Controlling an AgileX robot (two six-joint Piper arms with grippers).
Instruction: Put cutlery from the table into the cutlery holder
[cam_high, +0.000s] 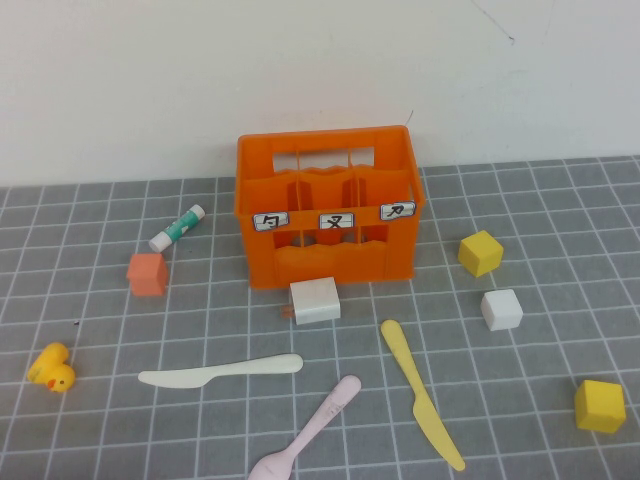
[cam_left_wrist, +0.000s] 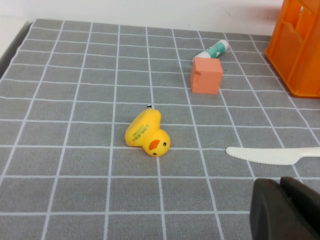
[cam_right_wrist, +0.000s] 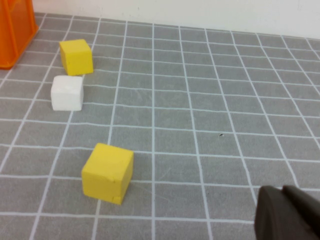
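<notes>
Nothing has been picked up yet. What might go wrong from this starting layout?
1. The white knife, pink spoon and yellow knife lie flat on the table; thin pieces may slip from a claw.
2. A white block sits right against the crate front and may get knocked.
3. Left claw and right claw are both shut, raised well above the table; they must open before any grasp.

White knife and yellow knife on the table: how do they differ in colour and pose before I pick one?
The white knife is white and lies nearly crosswise, on the robot's left; the yellow knife is yellow and lies at a steep slant, on the right. The yellow knife's near end points away from the orange cutlery holder; the white knife runs roughly parallel to its front. Both lie flat on the table, outside the holder.
</notes>
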